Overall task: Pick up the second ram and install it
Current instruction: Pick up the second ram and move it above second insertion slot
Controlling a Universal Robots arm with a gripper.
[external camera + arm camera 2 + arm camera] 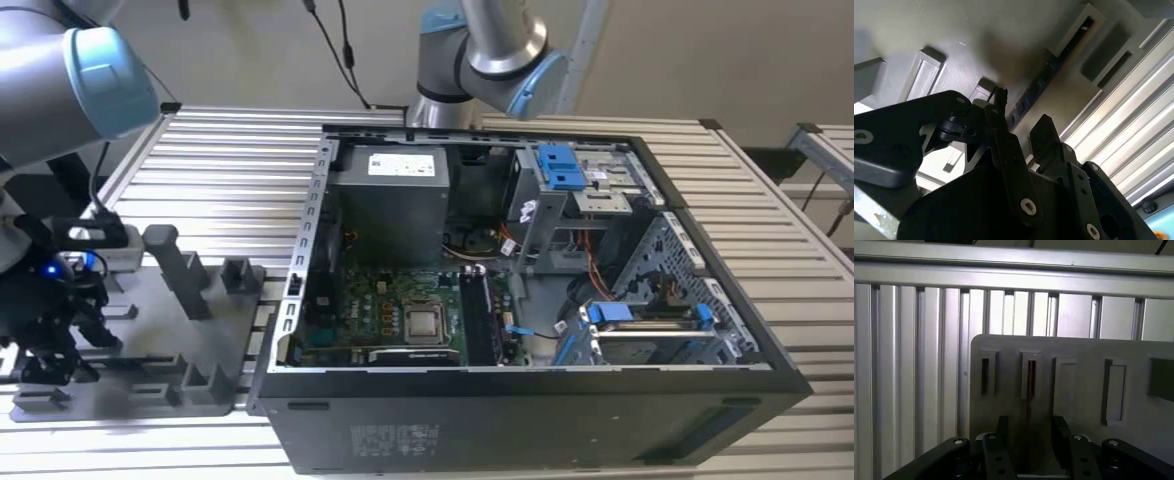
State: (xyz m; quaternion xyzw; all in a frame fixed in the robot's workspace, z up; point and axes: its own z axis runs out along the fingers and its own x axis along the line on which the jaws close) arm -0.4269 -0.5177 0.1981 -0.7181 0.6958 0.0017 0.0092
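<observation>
- 1 stick, the second ram point(1030, 385), stands edge-up in gray holder point(1079, 355) slot on desk point(904, 365) w/ both faces reachable.
- Tool point(1030, 435) fingers apart, either side of it, no clamp yet.

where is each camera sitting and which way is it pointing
Exterior view: off the arm, raised, looking down on the open computer case and grey fixture; the arm shows.
First wrist view: on the wrist, looking past the open end effector at the second ram sitting in a fixture slot.
Second wrist view: on the wrist, close behind the fingers, tilted toward that ram.
Shared: both wrist views show the ram and the fingers.
</observation>
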